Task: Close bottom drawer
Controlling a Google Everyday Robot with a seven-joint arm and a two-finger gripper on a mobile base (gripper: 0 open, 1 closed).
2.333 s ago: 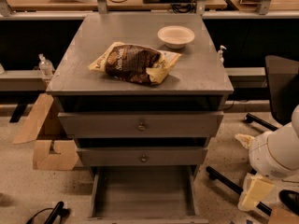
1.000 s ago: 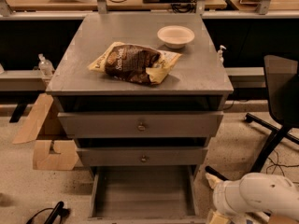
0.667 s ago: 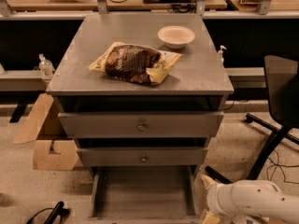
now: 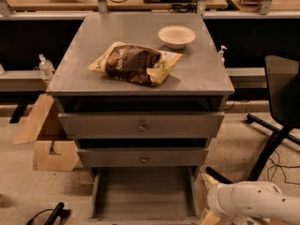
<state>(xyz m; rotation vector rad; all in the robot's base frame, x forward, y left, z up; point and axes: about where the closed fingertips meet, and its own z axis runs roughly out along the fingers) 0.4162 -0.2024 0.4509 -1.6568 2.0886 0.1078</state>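
The bottom drawer [image 4: 143, 194] pulled out, the gripper [image 4: 208, 215] at its right.
We see the bottom drawer open at the foot of the cabinet [image 4: 140, 69]; the gripper sits low, just beside its right front corner (spread open).

Shallow grey metal bottom drawer [image 4: 143, 193], front panel and knob cut off by lower edge, cream gripper [image 4: 209, 217] low beside its right front corner, mostly in frame, contact unclear, white arm [image 4: 253, 203] cropped at right edge
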